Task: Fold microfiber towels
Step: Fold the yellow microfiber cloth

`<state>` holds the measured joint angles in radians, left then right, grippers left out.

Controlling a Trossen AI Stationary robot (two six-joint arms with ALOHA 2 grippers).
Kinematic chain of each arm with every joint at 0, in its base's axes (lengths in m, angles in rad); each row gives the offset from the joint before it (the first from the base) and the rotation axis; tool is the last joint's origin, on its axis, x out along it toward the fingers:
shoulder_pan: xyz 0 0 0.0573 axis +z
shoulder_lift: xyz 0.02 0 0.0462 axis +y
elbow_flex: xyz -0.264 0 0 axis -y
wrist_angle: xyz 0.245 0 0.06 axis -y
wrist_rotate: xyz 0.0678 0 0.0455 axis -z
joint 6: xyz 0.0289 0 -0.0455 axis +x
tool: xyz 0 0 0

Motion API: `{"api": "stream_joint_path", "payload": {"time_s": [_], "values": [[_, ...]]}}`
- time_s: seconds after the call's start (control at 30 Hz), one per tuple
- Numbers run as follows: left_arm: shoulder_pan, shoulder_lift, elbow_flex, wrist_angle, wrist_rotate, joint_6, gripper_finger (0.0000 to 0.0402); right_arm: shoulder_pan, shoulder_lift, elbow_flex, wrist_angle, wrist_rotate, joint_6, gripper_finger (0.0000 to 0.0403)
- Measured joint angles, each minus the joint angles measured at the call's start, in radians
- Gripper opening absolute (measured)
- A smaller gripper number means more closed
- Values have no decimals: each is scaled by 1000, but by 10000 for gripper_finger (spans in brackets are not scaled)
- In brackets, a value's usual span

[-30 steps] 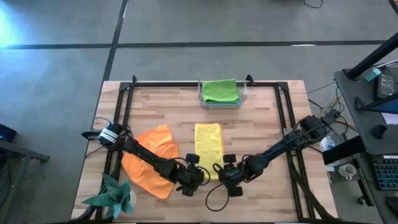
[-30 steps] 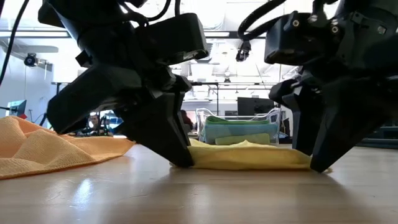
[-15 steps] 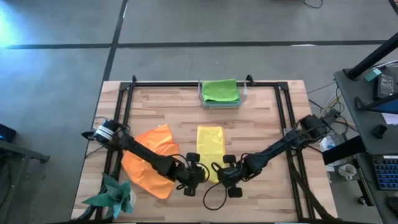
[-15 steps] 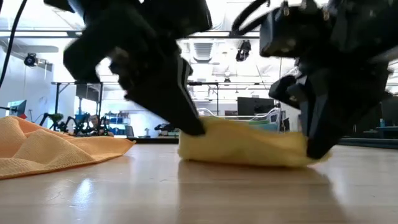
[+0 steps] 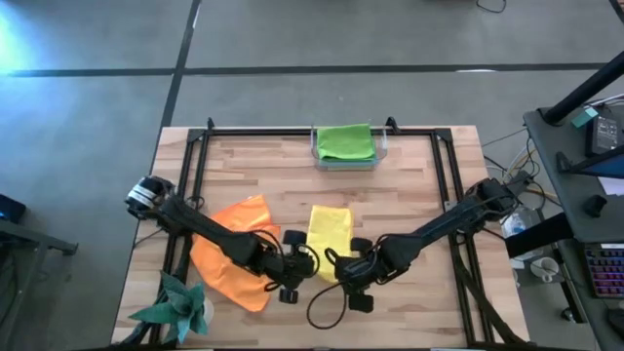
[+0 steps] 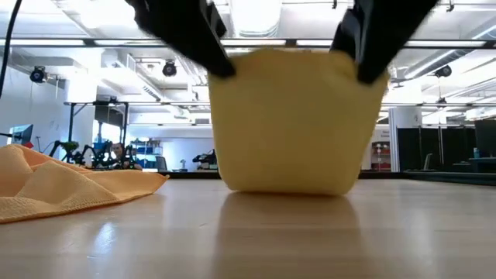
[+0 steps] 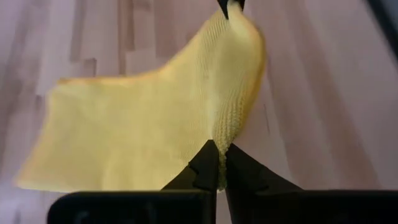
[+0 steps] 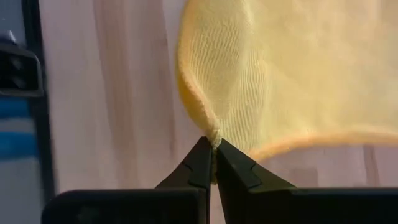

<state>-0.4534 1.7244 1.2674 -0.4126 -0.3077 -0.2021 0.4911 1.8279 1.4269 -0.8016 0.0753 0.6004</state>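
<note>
A yellow microfiber towel [image 5: 330, 226] lies in the middle of the table, its near end raised. My left gripper [image 5: 310, 261] is shut on that end's left corner and my right gripper [image 5: 342, 263] on its right corner. In the low view the towel [image 6: 291, 124] hangs as a curtain between the left gripper [image 6: 219, 68] and the right gripper [image 6: 370, 74]. An orange towel [image 5: 237, 252] lies crumpled to the left. A lime green towel [image 5: 345, 142] rests in a clear bin at the far edge. My left gripper pinches the yellow towel's near left corner [image 7: 225, 138] between its two fingers, slanting down from the near left. Whether it holds one layer or several, I cannot tell. The cloth hangs below the fingers, and its lower part [image 6: 256, 184] rests on the table. My right gripper pinches the near right corner [image 8: 214, 135] between its fingertips [image 8: 202, 163], coming steeply from above. The corner is bunched to a point at the tips. The cloth falls away below the hold, and the far end [image 5: 330, 210] lies on the table.
A clear bin [image 5: 318, 156] stands at the middle of the far edge. A teal spiky ornament [image 5: 180, 307] sits at the near left corner. A black frame [image 5: 292, 130] runs along the table's far and side edges. Bare wood [image 5: 419, 195] lies to the right.
Both grippers have risen together, drawing the yellow towel's near end up off the table. That end lay flat a second ago and now hangs as a curtain between them. The towel's far end has stayed on the table.
</note>
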Motion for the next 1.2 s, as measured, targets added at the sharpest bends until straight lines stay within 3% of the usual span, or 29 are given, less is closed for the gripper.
{"api": "stream_joint_path", "payload": {"time_s": [0.1, 0.3, 0.7, 1.2], "values": [[0, -51, 1, -9, 0, -1, 0, 6, 0, 58, -62, 15, 97, 9], [21, -83, -21, -36, -24, 22, 0, -35, -1, 77, -166, 162, 197, 9], [147, 26, -73, -69, -51, 24, 0, -196, 32, -45, -89, 159, 182, 9], [241, 39, -95, -62, -39, 25, 0, -306, 33, -140, 11, 162, 159, 9]]}}
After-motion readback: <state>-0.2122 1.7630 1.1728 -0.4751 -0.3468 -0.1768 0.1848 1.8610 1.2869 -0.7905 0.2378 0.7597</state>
